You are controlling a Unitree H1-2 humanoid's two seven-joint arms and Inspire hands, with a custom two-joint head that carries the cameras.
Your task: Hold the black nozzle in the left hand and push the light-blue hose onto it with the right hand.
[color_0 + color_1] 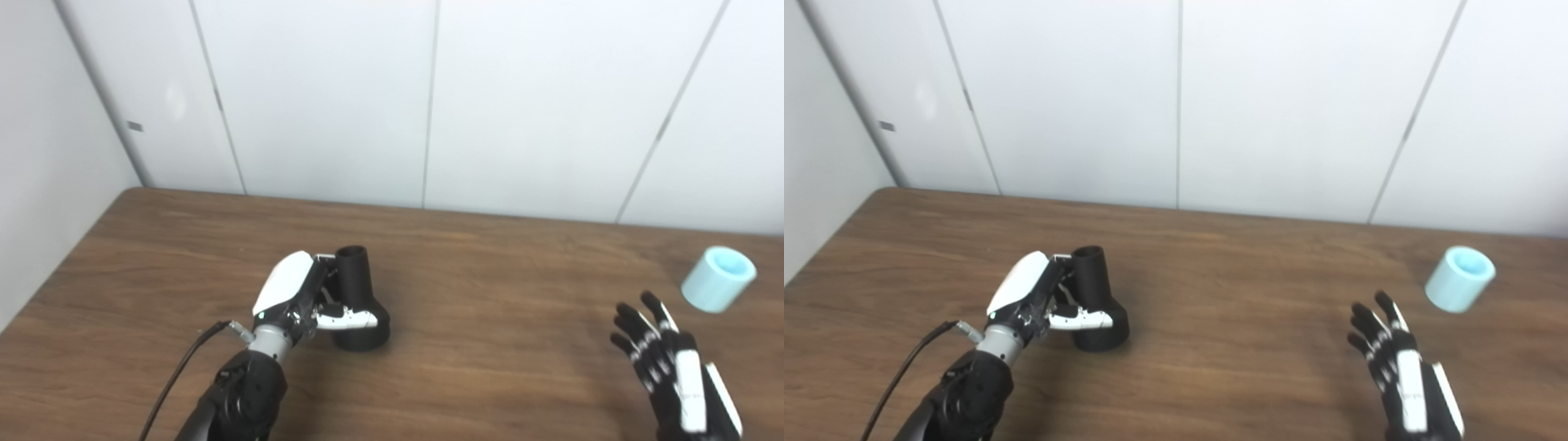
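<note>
Gripping the black nozzle (360,300) upright on the bench (490,343), your left hand (294,300) is set; your right hand (667,361), fingers (637,334) spread and empty, has yet to take the light-blue hose (718,279) nearby.

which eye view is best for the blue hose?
Right eye view: the blue hose sits well inside the frame, open end visible, apart from the right hand. The left eye view shows it whole too, but closer to the right edge.

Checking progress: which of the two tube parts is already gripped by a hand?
The black nozzle, with the left hand wrapped around it; the light-blue hose lies untouched beyond the open right hand.
</note>
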